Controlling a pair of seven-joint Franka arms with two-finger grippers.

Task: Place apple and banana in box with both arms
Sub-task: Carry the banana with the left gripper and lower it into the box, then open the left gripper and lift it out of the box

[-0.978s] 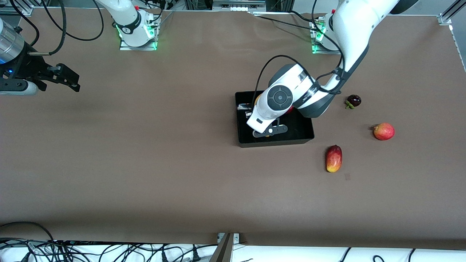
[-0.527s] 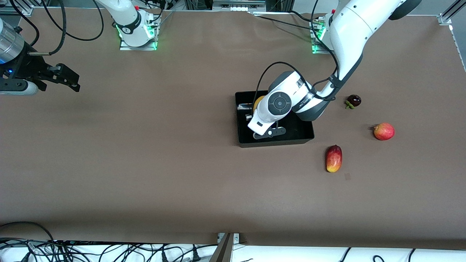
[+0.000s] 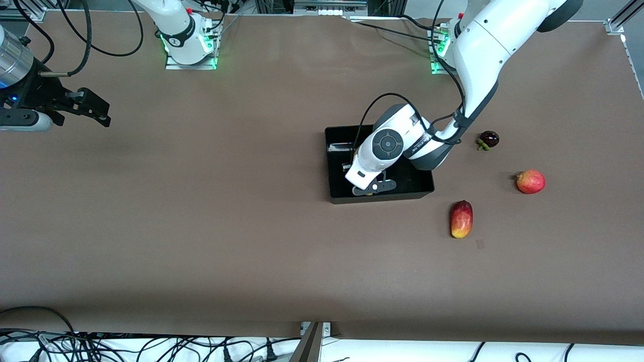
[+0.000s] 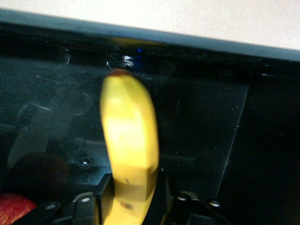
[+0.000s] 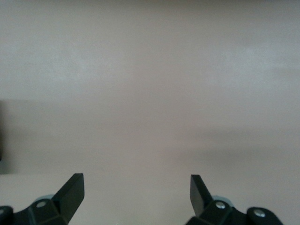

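The black box (image 3: 332, 197) lies mid-table, and my left gripper (image 3: 373, 188) reaches down into it. In the left wrist view the yellow banana (image 4: 129, 136) hangs between the left gripper (image 4: 138, 194) fingers, low over the box floor and pointing at the box wall (image 4: 187, 40). One finger (image 4: 104, 197) touches the banana, while the other stands a little off it, so the jaws are open. A red piece of the apple (image 4: 11, 208) shows inside the box beside the gripper; in the front view the arm hides it. My right gripper (image 3: 103, 113) (image 5: 137, 187) waits open and empty over the right arm's end of the table.
Three other fruits lie on the table toward the left arm's end from the box: a dark purple one (image 3: 488, 139), a pinkish-red round one (image 3: 530, 181) and an oval red-yellow one (image 3: 461, 218) nearest the front camera.
The left hand has sunk lower into the box with the banana and shifted slightly toward the front camera. Its fingers have loosened from the banana. The right arm has not moved.
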